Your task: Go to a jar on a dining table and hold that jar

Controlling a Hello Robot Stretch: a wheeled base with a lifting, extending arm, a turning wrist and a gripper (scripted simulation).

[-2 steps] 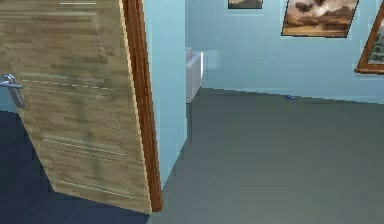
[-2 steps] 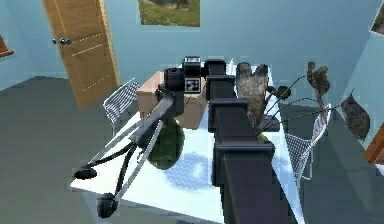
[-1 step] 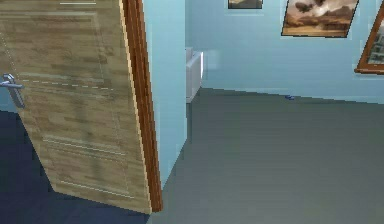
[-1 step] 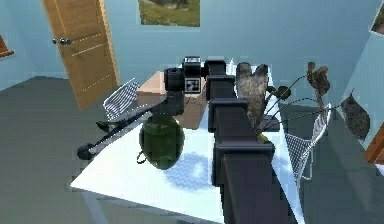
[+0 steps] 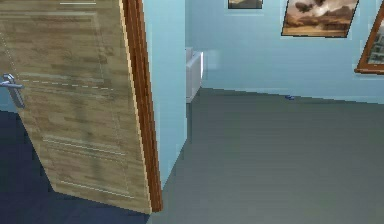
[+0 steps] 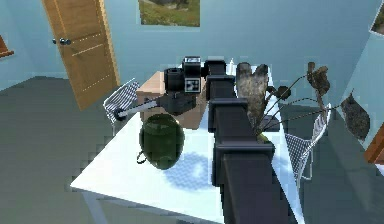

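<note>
Jar (image 6: 161,141): sits toward the near end of the white dining table (image 6: 120,178), dark green and round-bellied. Looks rigid and smooth, probably glass or glazed, so likely slippery, breakable and of middling weight. Best taken squarely across the widest part, with modest force. Arm (image 6: 240,150) reaches out over the tabletop, with the gripper (image 6: 148,108) at its far end, close by the jar. Cannot tell whether touching, whether anything is held, or how the fingers stand.

Arm (image 6: 245,150) runs up from bottom centre over white table (image 6: 115,178). Dark green jar (image 6: 161,140) mid-frame near gripper (image 6: 140,108), hold unclear. Wooden door (image 6: 85,50) upper left.
</note>
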